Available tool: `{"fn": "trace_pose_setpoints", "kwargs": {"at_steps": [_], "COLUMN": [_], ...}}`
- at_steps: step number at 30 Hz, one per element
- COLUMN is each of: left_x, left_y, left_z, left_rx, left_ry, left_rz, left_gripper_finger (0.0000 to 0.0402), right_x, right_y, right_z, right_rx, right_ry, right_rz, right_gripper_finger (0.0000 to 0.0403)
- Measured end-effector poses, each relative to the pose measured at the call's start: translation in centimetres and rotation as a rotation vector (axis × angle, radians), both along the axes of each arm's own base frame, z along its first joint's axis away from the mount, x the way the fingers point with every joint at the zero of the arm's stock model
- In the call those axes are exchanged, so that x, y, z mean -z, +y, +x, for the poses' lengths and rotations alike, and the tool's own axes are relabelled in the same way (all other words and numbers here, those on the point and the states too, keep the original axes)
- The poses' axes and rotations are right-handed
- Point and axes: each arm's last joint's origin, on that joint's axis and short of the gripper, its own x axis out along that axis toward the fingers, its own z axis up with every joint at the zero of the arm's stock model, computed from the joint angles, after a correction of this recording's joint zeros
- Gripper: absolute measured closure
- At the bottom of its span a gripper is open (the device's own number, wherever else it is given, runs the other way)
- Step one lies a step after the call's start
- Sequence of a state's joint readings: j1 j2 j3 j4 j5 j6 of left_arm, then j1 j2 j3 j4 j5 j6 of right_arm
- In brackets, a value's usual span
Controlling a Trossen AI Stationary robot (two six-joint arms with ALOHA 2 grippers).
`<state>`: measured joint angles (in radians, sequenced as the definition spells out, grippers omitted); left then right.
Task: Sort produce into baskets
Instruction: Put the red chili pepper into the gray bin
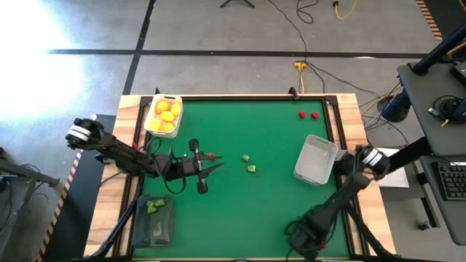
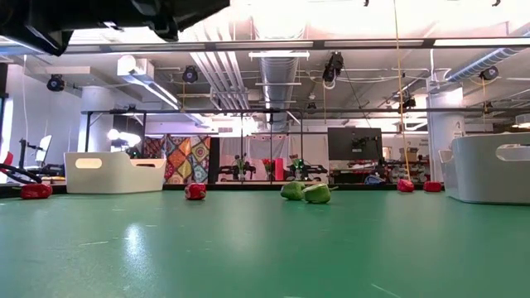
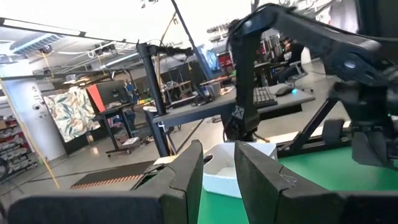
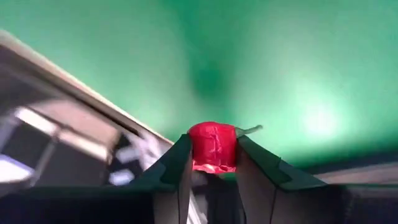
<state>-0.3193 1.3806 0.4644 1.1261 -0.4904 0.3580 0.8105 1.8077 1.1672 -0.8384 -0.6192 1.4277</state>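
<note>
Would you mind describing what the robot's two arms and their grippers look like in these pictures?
Both arms are dark, slender and jointed. The left arm has a white band near its base, as does the right arm near its upper joint. Each ends in two dark, flat, tapering fingers: the left gripper and the right gripper look alike.

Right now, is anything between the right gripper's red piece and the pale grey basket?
Nothing visible does. The right gripper grips the red piece near the front of the green mat, which is bare up to the pale grey basket. The green pieces lie off to one side.
</note>
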Motion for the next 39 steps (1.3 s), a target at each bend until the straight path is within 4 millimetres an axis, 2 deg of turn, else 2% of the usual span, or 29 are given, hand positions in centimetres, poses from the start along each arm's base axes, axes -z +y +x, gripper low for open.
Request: {"fn": "trace_pose_setpoints", "kwargs": {"at_steps": [3, 5, 11, 15, 19, 24, 28, 31, 36, 39], "left_x": [-0.5, -0.8, -1.3, -1.2, -0.9, -0.4, -0.1, 0.0, -0.2, -0.2], "left_y": [-0.3, -0.5, -0.7, -0.7, -0.7, -0.7, -0.5, -0.3, -0.3, -0.2], "left_z": [-0.4, -0.7, -1.1, -1.0, -0.9, -0.8, -0.8, -0.9, -1.0, -1.0], "left_rx": [0.015, 0.026, 0.043, 0.042, 0.037, 0.023, -0.061, -0.126, -0.141, -0.148], "left_ry": [-0.014, -0.023, -0.026, -0.015, 0.003, 0.049, 0.096, 0.114, 0.109, 0.115], "left_rz": [-0.005, -0.008, -0.009, -0.005, 0.017, 0.042, 0.047, 0.055, 0.071, 0.096], "left_gripper_finger": [0.0324, 0.0324, 0.0324, 0.0324, 0.0324, 0.0324, 0.0324, 0.0324, 0.0324, 0.0324], "right_x": [-3.1, -5.5, -11.7, -13.5, -12.3, -7.8, -4.7, -3.3, -2.4, -2.6], "right_y": [-1.8, -3.9, -13.0, -19.2, -23.9, -27.4, -28.2, -28.5, -29.3, -29.8], "right_z": [1.9, 2.5, 1.6, 0.4, -0.1, -1.2, -2.1, -2.1, -1.8, -1.5], "right_rx": [-0.013, -0.011, -0.010, 0.062, 0.118, 0.157, 0.176, 0.191, 0.186, 0.201], "right_ry": [-0.224, -0.334, -0.527, -0.523, -0.431, -0.201, -0.127, -0.143, -0.113, -0.091], "right_rz": [-0.054, -0.143, -0.511, -0.669, -0.671, -0.585, -0.546, -0.553, -0.592, -0.598], "right_gripper_finger": [0.0308, 0.0308, 0.0313, 0.0320, 0.0320, 0.0318, 0.0316, 0.0302, 0.0248, 0.0210]}}
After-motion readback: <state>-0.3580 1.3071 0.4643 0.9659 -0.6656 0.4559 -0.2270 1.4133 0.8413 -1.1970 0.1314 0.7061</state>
